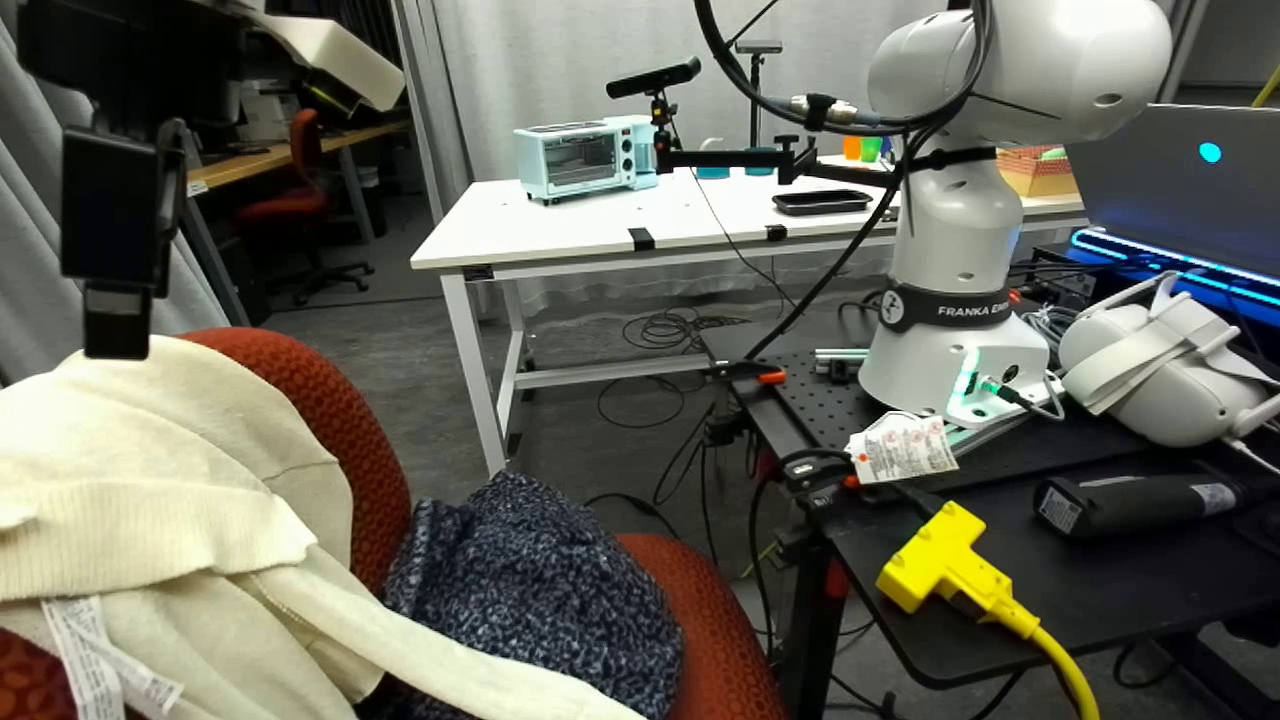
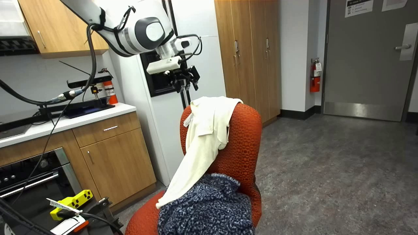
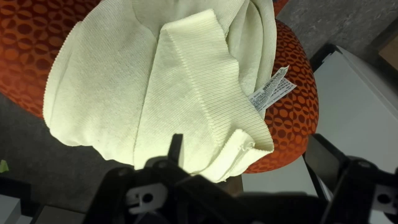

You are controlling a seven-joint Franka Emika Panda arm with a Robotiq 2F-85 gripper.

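Hanging empty, fingers wide apart, your claw point(image 3: 245, 149) is poised near the cream knit garment point(image 3: 102, 81) draped over the top of a red patterned chair point(image 2: 243, 140). An exterior view shows a gap between claw and cloth. In the wrist view, one finger lines up with the fabric and the other with the edge of the backrest — a span that would probably catch upholstery too, so you would do well to centre on the loose corner beside the ribbed band point(image 3: 217, 68). Keep the care label point(image 3: 270, 90) outside any pinch, and come down gently: the padded backrest sits right under the thin knit. Farther down, a long sleeve point(image 2: 196, 166) trails onto the dark speckled knit point(image 2: 209, 209) heaped on the seat; a quick tug on the cream cloth could disturb that pile. Well beyond, a white table point(image 1: 560, 228) carries a pale blue toaster oven point(image 1: 580, 160) — far enough off to leave your approach unhindered.
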